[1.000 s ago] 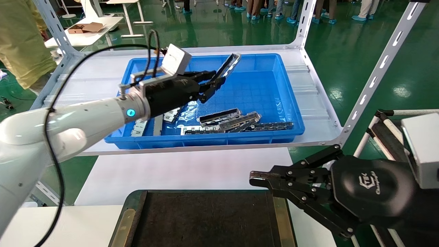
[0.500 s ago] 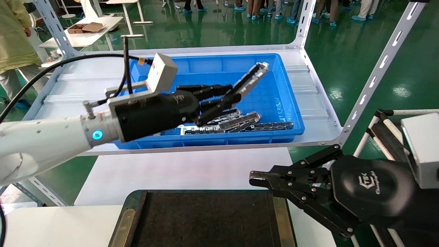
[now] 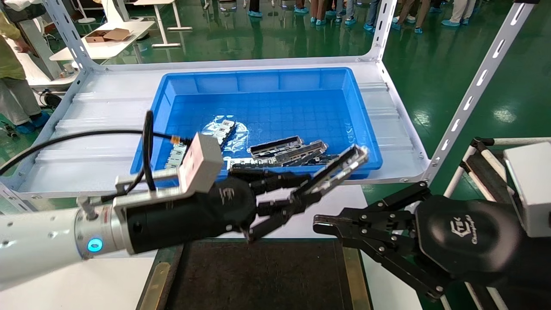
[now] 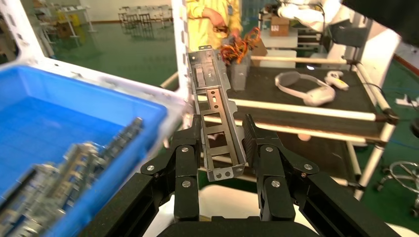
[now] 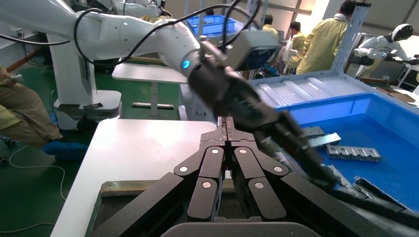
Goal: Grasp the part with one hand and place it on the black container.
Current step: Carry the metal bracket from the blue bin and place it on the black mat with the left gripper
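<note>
We see the left gripper (image 3: pixel 297 202) clamped on the part (image 3: pixel 335 172), which slants up and away from its fingertips, in the air beyond the far edge of the black container (image 3: pixel 258 275). The right gripper (image 3: pixel 320 224) sits just beside it, fingers pressed together, holding nothing.

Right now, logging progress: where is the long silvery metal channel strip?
Head view, centre: the strip is clamped in the left pincer, near the blue bin's front rim.
</note>
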Robot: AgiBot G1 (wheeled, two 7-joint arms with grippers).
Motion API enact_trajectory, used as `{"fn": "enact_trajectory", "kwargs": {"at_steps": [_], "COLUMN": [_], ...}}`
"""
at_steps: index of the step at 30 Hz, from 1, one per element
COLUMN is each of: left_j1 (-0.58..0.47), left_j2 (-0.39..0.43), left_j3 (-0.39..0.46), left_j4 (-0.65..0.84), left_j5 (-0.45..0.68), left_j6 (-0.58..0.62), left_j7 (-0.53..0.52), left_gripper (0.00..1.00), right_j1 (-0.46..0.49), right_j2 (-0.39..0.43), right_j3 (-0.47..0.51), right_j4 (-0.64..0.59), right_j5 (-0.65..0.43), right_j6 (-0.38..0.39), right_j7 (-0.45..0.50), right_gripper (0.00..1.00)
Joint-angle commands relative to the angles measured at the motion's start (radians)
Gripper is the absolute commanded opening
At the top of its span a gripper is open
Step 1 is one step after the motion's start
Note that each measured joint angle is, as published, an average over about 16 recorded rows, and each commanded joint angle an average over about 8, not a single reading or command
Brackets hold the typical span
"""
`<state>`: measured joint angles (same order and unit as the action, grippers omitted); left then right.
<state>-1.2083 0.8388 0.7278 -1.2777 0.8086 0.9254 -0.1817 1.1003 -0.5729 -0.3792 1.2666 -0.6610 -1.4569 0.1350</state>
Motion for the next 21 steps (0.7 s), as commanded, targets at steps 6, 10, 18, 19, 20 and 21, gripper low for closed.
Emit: {"fn": "enact_trajectory", "kwargs": {"at_steps": [6, 10, 18, 19, 20, 21], "left_j1": [0.101, 0.161, 0.28, 0.293, 0.306, 0.319], "left_j2": [-0.036, -0.033, -0.01, -0.006, -0.002, 0.001], "left_j3": [0.014, 0.031, 0.073, 0.078, 0.083, 0.089], "left_j4": [-0.068, -0.069, -0.067, -0.067, -0.067, -0.066], "left_j5": [-0.013, -0.017, 0.009, 0.014, 0.02, 0.025], "left_j6": [-0.014, -0.028, -0.15, -0.17, -0.192, -0.214], "left_j7": [0.001, -0.002, -0.025, -0.029, -0.033, -0.037], "left_gripper": [0.0, 0.0, 0.0, 0.0, 0.0, 0.0], "right_j1": [0.0, 0.0, 0.0, 0.0, 0.0, 0.0], "right_j2": [0.0, 0.0, 0.0, 0.0, 0.0, 0.0], "right_j3": [0.0, 0.0, 0.0, 0.0, 0.0, 0.0], "right_j4": [0.0, 0.0, 0.0, 0.0, 0.0, 0.0], "right_j5": [0.0, 0.0, 0.0, 0.0, 0.0, 0.0], "right_j6": [0.0, 0.0, 0.0, 0.0, 0.0, 0.0], "right_j7": [0.0, 0.0, 0.0, 0.0, 0.0, 0.0], "right_gripper": [0.0, 0.0, 0.0, 0.0, 0.0, 0.0]}}
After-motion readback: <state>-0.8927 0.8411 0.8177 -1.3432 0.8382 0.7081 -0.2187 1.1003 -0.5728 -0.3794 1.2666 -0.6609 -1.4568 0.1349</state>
